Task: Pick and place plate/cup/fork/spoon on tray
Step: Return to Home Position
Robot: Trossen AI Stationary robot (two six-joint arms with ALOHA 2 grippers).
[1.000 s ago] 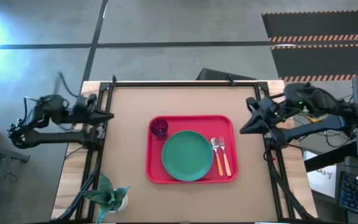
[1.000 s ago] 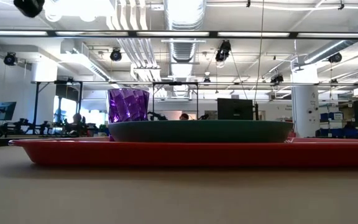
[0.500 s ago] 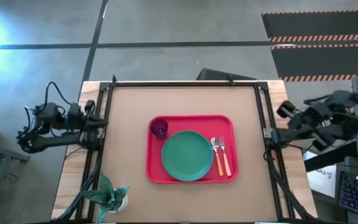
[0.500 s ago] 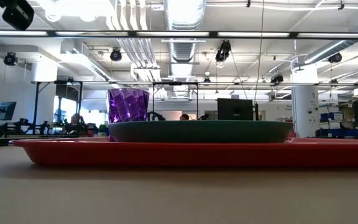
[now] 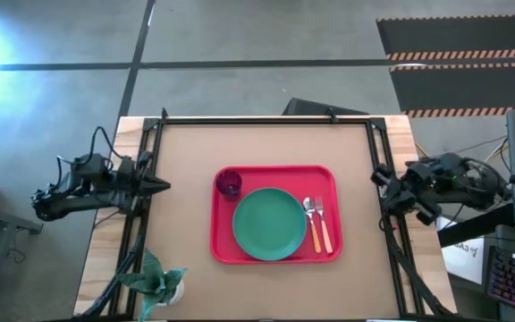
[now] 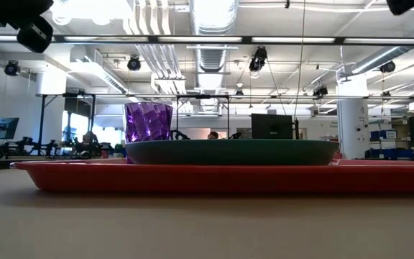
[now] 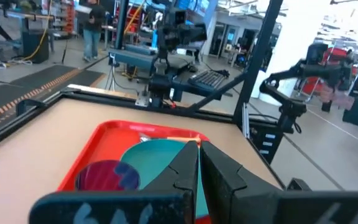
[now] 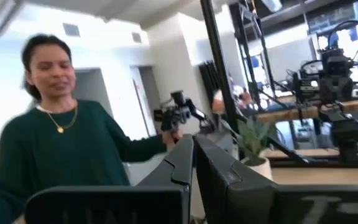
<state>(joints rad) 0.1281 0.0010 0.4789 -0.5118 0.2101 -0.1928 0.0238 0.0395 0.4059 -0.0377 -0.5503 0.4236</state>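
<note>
- The left claw (image 5: 156, 186) is at the worktop's (image 5: 266, 143) left edge, pointing inward toward the tray (image 5: 325, 173). Its fingers are pressed together with nothing between them.
- The right claw (image 5: 381, 178) is at the opposite edge, beside the frame post. It is also pinched closed and carries nothing.
- Both claws are well apart from the tray, which lies in the middle of the worktop.
- On the tray, the plate (image 5: 269, 224) sits in the middle and the cup (image 5: 229, 183) stands upright in the far left corner, just beside the plate's rim.
- The spoon (image 5: 311, 222) and fork (image 5: 324, 224) lie side by side to the right of the plate, with the spoon nearer to it.
- All four items appear placed, so what remains is parking the arms.
- To do that well, each arm should fold back along its own side with fingers kept narrow, never swinging over the tray.
- The left arm should steer clear of the potted plant (image 5: 159, 282) at the near left corner.
- A person (image 8: 61, 155) shows in the right wrist view, so that arm should retract slowly.
</note>
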